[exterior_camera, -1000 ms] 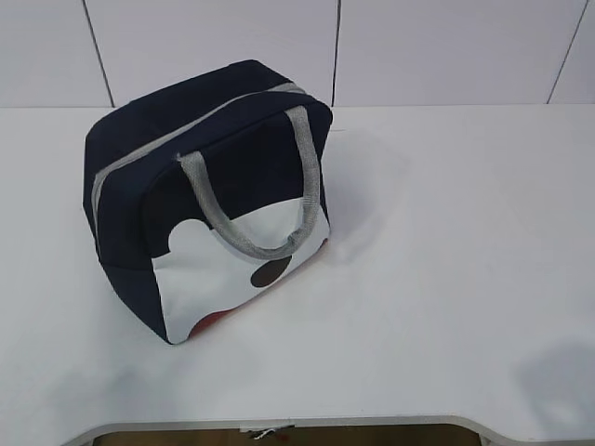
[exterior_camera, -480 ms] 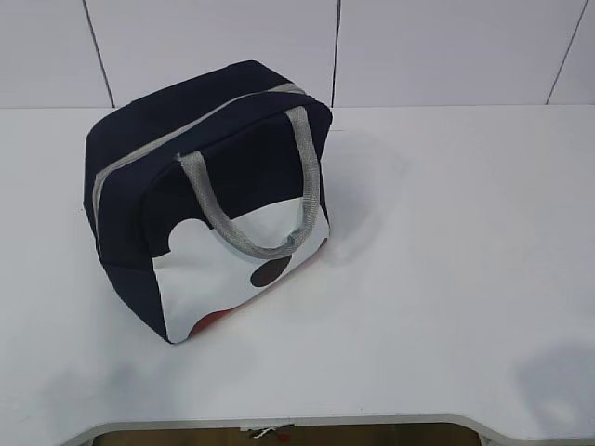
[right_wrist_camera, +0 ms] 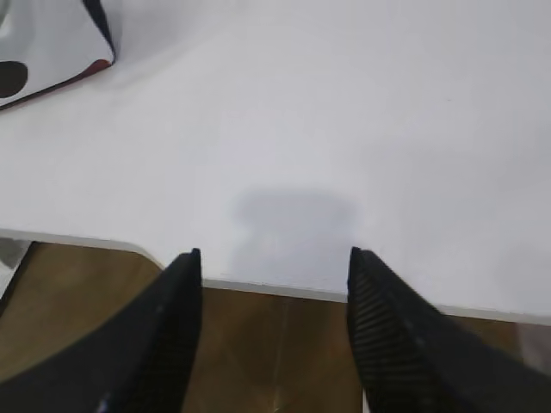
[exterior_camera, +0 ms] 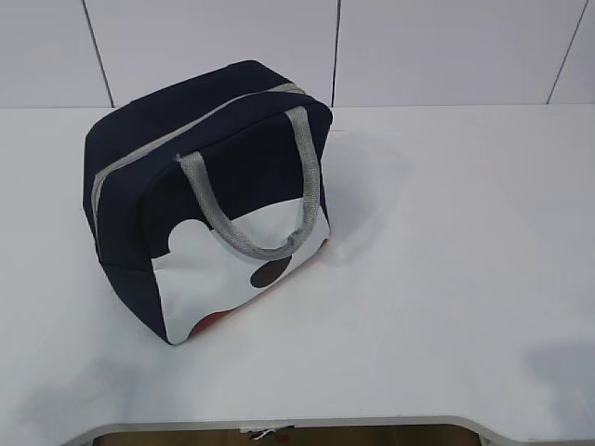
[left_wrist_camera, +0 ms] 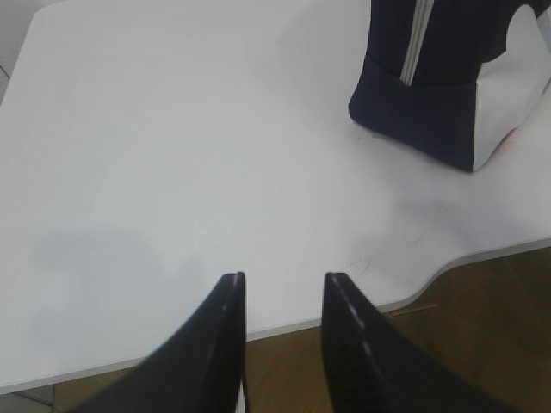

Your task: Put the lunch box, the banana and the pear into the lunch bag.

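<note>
Bag: the bag (exterior_camera: 209,200) stands on the bench (exterior_camera: 446,279), zipper (exterior_camera: 186,130) closed along the top, one handle (exterior_camera: 265,200) flopped over the white patch side.
Why it sits so: closed and upright, it looks either packed and done or not yet opened; I can't tell which from here.
Box, banana, pear: none in sight on the bench; they may be inside the bag, but the closed zipper hides that.
Left gripper: the left gripper (left_wrist_camera: 284,297) hangs over the bench edge, well clear of the bag, fingers a little apart, nothing between them.
Right gripper: the right gripper (right_wrist_camera: 274,275) hovers at the bench edge, far from the bag's patch corner, fingers wide apart, empty.
Why the arms hang back: both are still clear of the bag but moving and turning, not in a rest pose.
</note>
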### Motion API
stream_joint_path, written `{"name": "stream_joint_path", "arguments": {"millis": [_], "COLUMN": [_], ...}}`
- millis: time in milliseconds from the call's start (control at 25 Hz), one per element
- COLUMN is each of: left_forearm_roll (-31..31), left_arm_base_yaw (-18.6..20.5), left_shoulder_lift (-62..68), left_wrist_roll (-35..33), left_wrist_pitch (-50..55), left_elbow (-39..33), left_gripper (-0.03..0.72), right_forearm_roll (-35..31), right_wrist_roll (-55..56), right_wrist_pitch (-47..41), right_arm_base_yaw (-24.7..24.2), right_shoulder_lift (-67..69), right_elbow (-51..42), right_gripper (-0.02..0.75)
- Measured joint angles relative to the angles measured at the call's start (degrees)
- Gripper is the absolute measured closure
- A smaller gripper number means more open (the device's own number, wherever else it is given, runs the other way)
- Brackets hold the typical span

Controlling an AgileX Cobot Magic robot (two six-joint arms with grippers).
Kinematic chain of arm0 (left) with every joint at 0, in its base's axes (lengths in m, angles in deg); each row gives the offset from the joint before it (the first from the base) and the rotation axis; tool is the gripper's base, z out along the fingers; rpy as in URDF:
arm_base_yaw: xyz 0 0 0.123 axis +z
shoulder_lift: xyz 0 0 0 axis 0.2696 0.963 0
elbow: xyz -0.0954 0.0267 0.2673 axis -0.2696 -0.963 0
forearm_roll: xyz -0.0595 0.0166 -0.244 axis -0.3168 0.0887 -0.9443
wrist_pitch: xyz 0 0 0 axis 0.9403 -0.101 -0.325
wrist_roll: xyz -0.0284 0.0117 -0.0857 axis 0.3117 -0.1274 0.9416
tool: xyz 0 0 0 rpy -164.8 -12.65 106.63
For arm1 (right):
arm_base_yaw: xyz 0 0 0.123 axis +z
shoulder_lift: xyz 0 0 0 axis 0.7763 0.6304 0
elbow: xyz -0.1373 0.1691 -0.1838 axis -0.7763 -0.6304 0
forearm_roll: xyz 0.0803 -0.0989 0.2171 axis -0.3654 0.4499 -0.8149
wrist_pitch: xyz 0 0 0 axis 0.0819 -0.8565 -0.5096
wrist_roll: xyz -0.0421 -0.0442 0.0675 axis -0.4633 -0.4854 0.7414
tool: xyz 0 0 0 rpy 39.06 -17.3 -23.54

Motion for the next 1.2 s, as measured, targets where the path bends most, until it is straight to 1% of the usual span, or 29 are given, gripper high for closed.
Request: {"name": "stream_joint_path", "arguments": {"millis": [80,160,1200], "left_forearm_roll": [0.00,-0.05,-0.14], "left_arm_base_yaw": [0.42,0.53,0.65], "left_shoulder_lift": [0.00,0.00,0.00], "left_wrist_roll": [0.00,0.00,0.00], "left_wrist_pitch": [-0.04,-0.04,-0.04], "left_elbow": [0.00,-0.03,-0.03], "left_gripper": [0.453,0.453,0.454], "right_forearm_roll": [0.00,0.00,0.00], "right_wrist_roll": [0.00,0.00,0.00], "right_wrist_pitch": [0.00,0.00,0.04], "right_arm_base_yaw": [-1.45,-1.62,-1.62], "right_shoulder_lift": [0.00,0.00,0.00], "right_elbow": [0.00,0.00,0.00], "right_gripper": [0.302,0.302,0.302]}}
